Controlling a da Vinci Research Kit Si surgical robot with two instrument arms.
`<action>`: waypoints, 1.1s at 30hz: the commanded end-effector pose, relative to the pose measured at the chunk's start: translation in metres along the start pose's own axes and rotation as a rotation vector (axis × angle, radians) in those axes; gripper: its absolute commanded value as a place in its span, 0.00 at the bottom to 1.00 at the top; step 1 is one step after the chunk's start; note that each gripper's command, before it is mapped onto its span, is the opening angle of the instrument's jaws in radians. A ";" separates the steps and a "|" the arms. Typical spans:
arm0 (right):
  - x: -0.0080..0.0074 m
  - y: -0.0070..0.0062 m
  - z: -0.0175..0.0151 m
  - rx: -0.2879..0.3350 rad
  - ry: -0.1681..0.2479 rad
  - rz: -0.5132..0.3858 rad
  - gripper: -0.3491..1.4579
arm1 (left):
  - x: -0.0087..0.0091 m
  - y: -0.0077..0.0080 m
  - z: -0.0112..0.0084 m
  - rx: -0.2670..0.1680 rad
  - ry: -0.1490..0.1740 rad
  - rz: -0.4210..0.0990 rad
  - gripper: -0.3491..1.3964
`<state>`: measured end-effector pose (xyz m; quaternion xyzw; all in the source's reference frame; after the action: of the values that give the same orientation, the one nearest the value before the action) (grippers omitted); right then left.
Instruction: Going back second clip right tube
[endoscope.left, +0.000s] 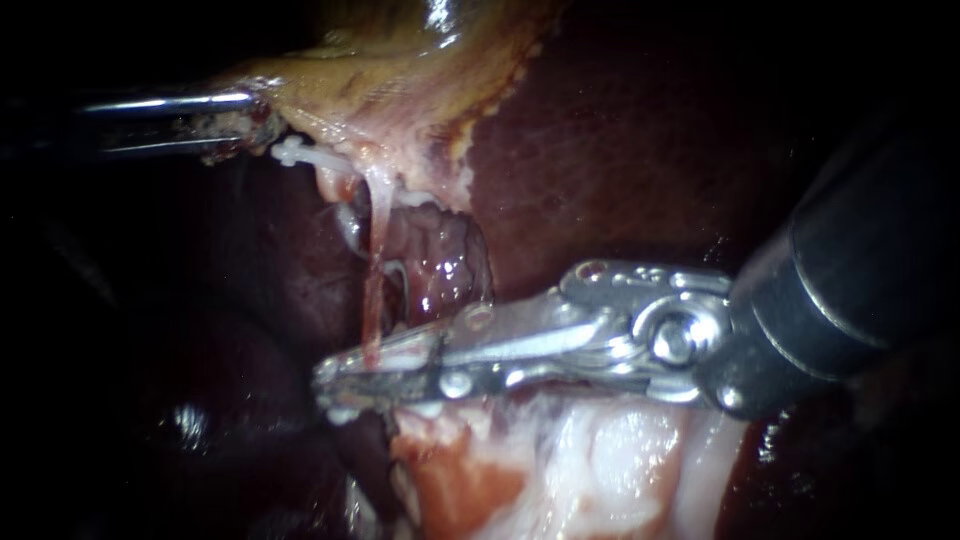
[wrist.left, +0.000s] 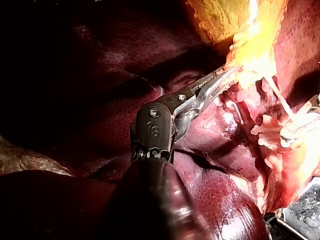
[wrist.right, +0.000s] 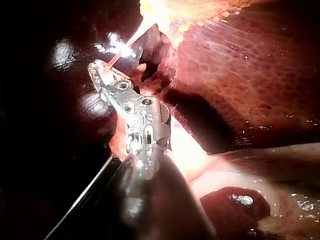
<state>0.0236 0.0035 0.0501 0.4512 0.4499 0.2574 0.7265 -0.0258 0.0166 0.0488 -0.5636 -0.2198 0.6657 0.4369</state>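
Note:
My left instrument (endoscope.left: 235, 120) comes in at the upper left, its jaws shut on the edge of the yellowish gallbladder (endoscope.left: 400, 70); the left wrist view shows the same hold (wrist.left: 220, 80). A thin pale tube (endoscope.left: 378, 230) runs down from the gallbladder's edge to my right instrument (endoscope.left: 335, 385), which lies across the middle pointing left. A narrow dark gap shows between its jaws, and the tube passes between them. A white clip (endoscope.left: 295, 152) sits near the left instrument's jaws. In the right wrist view the tube leads away from the jaw tips (wrist.right: 100, 70).
Dark red liver (endoscope.left: 620, 150) fills the upper right and the left. Pale pink-white tissue (endoscope.left: 600, 470) lies under the right instrument's wrist. In the left wrist view white clips (wrist.left: 267, 131) sit beside my right instrument's tip (wrist.left: 305, 122).

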 end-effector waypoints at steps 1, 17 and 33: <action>-0.0001 0.0001 0.0001 0.003 0.006 0.000 0.12 | 0.0000 0.0000 0.0000 0.000 0.000 0.000 0.00; -0.0027 0.0068 -0.0031 -0.239 0.091 -0.249 0.47 | -0.0001 0.0001 0.0001 0.001 0.001 0.000 0.00; -0.0038 0.0020 -0.0148 -0.219 0.062 -0.482 0.47 | -0.0002 0.0002 0.0004 0.003 0.002 0.001 0.00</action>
<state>0.0085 0.0077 0.0505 0.2402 0.5369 0.1347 0.7974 -0.0264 0.0164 0.0489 -0.5636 -0.2179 0.6658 0.4377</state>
